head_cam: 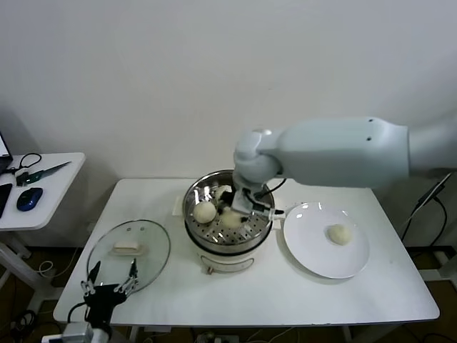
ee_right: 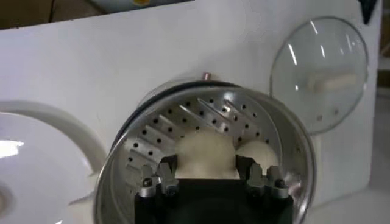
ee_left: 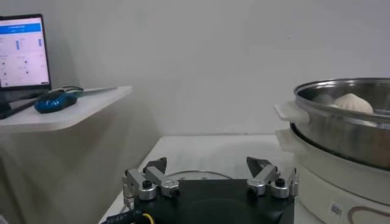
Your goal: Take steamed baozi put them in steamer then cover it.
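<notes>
Fingers of the right gripper [ee_right: 206, 176] pinch a baozi [ee_right: 205, 153] from both sides, low inside the steamer [head_cam: 227, 246], over the tray full of little holes. A second baozi [head_cam: 205, 211] sits on the tray just beside it, toward the robot's left. One more baozi [head_cam: 339, 234] lies on the white plate [head_cam: 314, 261], on the right side of the steamer and close to it. The big pale right arm [head_cam: 335, 151] reaches in from the right. The left gripper [head_cam: 108, 283] waits at the near left edge of the white table [head_cam: 285, 300], its fingers spread wide with nothing between them. The glass lid [head_cam: 128, 251] lies flat on the table just past it, left of the steamer.
</notes>
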`<state>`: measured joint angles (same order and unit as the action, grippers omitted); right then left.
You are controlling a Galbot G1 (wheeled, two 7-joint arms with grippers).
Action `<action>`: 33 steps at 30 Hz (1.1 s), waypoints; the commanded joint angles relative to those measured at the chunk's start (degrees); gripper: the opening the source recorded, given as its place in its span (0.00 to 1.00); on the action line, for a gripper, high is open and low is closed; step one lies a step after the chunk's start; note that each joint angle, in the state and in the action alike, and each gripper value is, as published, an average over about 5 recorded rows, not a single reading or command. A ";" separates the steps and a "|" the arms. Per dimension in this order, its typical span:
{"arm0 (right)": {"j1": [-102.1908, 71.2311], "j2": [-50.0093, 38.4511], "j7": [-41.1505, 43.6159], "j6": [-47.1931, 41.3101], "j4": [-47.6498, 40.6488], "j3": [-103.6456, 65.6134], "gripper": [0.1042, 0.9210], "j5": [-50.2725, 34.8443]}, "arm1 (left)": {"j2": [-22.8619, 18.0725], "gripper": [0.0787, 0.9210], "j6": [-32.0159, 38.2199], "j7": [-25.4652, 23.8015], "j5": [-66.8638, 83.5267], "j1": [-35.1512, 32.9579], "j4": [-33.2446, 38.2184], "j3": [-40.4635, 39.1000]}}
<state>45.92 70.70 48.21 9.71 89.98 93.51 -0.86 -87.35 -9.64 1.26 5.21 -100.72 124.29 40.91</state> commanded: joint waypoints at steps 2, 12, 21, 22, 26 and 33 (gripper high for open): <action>-7.62 2.90 -1.96 2.16 -1.82 -0.29 0.66 8.63 | -0.03 0.88 -0.03 0.00 0.03 -0.05 -0.20 0.12; -5.16 2.28 -1.28 3.38 -3.97 -1.81 0.76 8.09 | -0.33 0.88 -0.10 0.04 0.03 0.40 -0.58 0.16; 10.92 -6.66 6.73 5.62 -8.67 1.54 0.88 -14.86 | -0.29 0.88 -0.07 0.08 -0.03 0.24 -0.45 0.13; 12.79 -8.43 8.29 4.68 -9.59 3.19 0.88 -18.90 | -0.29 0.88 -0.08 0.08 -0.05 0.24 -0.41 0.10; 16.68 -17.59 12.36 -2.63 -13.50 10.07 0.88 -30.05 | -0.21 0.88 -0.08 0.07 -0.03 0.27 -0.35 0.05; 7.27 -33.79 9.26 -16.08 -17.53 12.65 0.88 -29.09 | 0.52 0.88 0.35 0.06 0.51 0.54 -0.65 0.13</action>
<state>54.83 55.73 55.52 6.68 78.17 100.40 -18.80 -86.92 -9.45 1.26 5.51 -99.86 123.43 40.88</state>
